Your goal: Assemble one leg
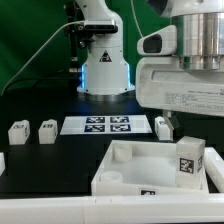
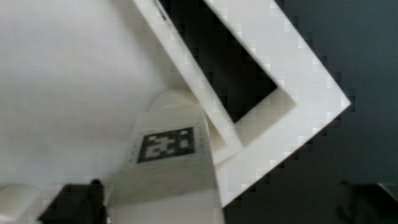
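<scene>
The leg [image 1: 190, 158], a white block with a black-and-white tag, stands upright in the corner of the large white tray-like piece [image 1: 125, 165] at the exterior view's right. My gripper [image 1: 190, 128] hangs just above it under the big white hand. Its dark fingers barely show against the black table. In the wrist view the leg [image 2: 169, 165] rises between my two dark fingers [image 2: 71, 202]. One finger is close beside it and the other stands well apart. The gripper [image 2: 222, 208] is open. The tray-like piece's rim [image 2: 267, 70] runs behind the leg.
Two more white legs [image 1: 17, 132] [image 1: 47, 131] stand at the exterior view's left. Another small white piece [image 1: 163, 126] stands beside the marker board [image 1: 108, 125]. The robot's base [image 1: 105, 70] is at the back, against a green backdrop.
</scene>
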### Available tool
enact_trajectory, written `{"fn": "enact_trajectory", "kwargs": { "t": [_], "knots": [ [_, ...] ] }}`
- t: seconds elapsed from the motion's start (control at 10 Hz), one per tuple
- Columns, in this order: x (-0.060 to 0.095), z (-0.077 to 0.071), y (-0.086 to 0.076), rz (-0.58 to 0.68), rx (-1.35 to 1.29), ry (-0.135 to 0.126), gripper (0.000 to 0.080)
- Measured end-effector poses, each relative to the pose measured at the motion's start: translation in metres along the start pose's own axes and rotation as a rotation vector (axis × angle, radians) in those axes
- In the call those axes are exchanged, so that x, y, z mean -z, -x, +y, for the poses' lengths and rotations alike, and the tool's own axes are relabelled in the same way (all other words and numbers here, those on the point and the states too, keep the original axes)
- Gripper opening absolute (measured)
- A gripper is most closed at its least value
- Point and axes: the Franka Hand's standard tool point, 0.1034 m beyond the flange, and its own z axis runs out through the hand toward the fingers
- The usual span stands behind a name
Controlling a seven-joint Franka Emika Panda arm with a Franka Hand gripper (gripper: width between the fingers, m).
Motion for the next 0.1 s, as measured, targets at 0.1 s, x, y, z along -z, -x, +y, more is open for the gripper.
{"fn": "enact_trajectory", "kwargs": {
  "t": [0.1],
  "knots": [
    [-0.0001, 0.0, 0.0, 0.0, 0.0, 0.0, 0.0649]
  ]
}}
